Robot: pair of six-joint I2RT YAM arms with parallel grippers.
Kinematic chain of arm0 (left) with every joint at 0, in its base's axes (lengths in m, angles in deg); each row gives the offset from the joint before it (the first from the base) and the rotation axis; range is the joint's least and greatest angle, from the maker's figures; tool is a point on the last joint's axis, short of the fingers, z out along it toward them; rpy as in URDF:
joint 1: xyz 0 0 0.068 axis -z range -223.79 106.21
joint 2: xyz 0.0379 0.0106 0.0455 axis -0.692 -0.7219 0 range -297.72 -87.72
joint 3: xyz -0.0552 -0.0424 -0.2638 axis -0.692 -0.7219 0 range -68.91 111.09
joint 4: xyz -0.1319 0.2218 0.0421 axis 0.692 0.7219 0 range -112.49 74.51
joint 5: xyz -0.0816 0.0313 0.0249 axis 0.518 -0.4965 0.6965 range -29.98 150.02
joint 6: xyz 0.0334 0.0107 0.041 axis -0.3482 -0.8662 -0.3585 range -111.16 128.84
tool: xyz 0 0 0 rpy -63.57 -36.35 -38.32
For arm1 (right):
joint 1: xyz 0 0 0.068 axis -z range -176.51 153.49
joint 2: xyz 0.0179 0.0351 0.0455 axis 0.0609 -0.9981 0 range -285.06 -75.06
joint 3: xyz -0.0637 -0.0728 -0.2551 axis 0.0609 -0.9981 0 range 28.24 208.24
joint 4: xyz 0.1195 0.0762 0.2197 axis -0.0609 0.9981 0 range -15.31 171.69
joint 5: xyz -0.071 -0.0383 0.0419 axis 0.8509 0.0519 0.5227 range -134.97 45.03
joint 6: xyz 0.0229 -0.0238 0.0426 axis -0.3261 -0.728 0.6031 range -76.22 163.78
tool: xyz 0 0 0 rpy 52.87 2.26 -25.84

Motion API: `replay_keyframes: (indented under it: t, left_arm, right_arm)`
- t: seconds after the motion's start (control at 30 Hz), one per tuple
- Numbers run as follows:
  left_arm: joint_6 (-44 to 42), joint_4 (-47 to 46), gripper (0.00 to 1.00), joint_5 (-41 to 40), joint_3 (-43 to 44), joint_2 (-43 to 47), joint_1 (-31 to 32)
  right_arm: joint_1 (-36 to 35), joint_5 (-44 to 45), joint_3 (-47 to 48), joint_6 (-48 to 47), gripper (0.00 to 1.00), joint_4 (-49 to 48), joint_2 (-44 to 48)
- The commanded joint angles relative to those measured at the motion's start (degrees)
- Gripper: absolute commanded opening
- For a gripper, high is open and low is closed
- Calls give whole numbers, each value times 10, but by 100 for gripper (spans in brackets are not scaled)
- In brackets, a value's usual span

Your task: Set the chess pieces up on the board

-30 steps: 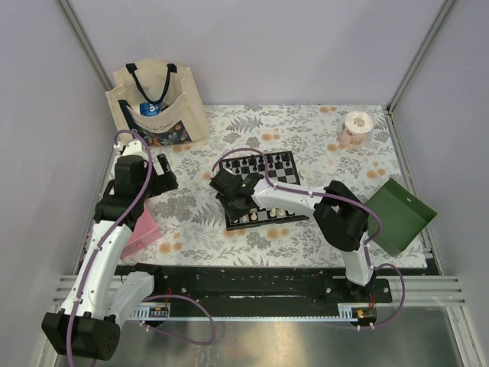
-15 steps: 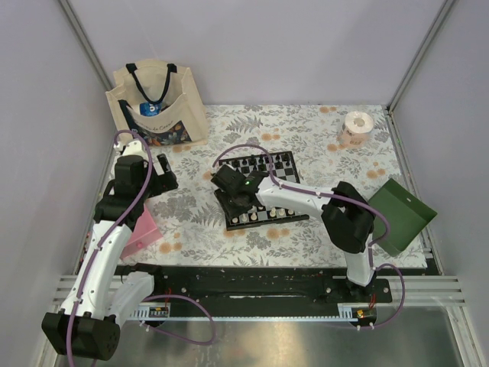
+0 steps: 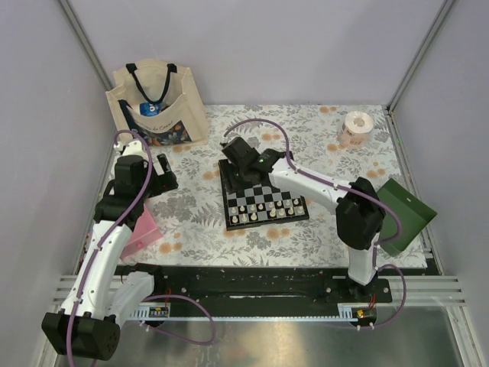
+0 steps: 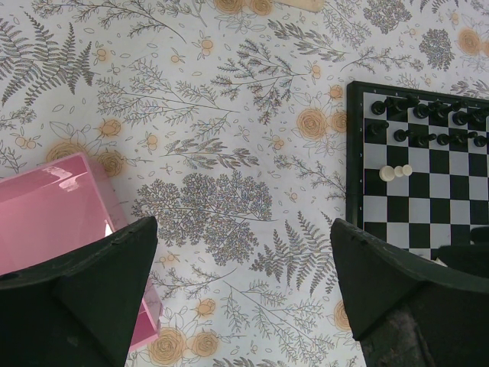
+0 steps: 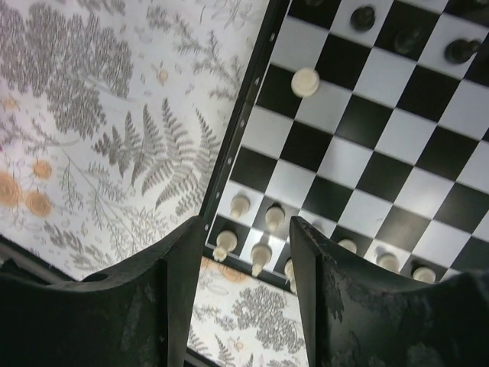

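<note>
the board (image 3: pixel 267 202) lies flat near the middle of the flowered tabletop (image 3: pixel 191 218), turned slightly. cream chess pieces (image 3: pixel 263 216) are ranged along its two near rows. the black pieces (image 4: pixel 428 122) are seen plainly only in the wrist views, along the far edge, because from above the right arm covers most of them. a lone cream piece (image 5: pixel 305 81) is set apart near the left edge, between the two camps; whether it stands or lies cannot be told.

the right claw (image 3: pixel 237 164) is held above the far left part of the board. only its wrist view shows its fingers (image 5: pixel 179 290): they are parted by a moderate gap, nothing is gripped, and the cream pieces of the near left corner are seen between them. the left claw (image 4: pixel 244 260) hangs over the cloth to the left of the board, spread wide and empty, with a pink box (image 4: pixel 53 206) at the left of that view.

half a second earlier the right claw was over the near left squares and hid them. it has since been carried towards the far edge, and the near rows are uncovered. the left arm is unchanged.
</note>
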Motion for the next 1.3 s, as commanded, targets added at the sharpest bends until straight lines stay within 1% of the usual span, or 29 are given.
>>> replay_keyframes:
  t: [0.0,0.23,0.43,0.6,0.87,0.97,1.07,1.23,1.27]
  left_arm:
    - [-3,-23,99,5,-3,10,-3]
    - [-4,-22,99,4,-4,10,-3]
    - [-3,-23,99,4,-4,9,-3]
    - [-3,-22,99,4,-3,9,-3]
    - [-3,-22,99,5,-4,7,-3]
    - [-3,-22,99,5,-3,6,-3]
    - [-3,-22,99,5,-3,7,-3]
    - [-3,-22,99,5,-3,8,-4]
    - [-3,-22,99,5,-2,8,-3]
  right_arm:
    - [23,1,61,-6,58,-2,-46]
    - [44,2,150,-10,59,30,-123]
    - [55,11,191,-17,60,42,-170]
    - [64,9,206,-17,60,42,-194]
    - [68,-5,236,-23,56,46,-225]
    - [68,-6,241,-24,54,48,-231]
    - [69,-6,243,-27,48,49,-234]
    - [69,-8,248,-26,47,49,-240]
    - [69,-8,248,-26,45,49,-241]
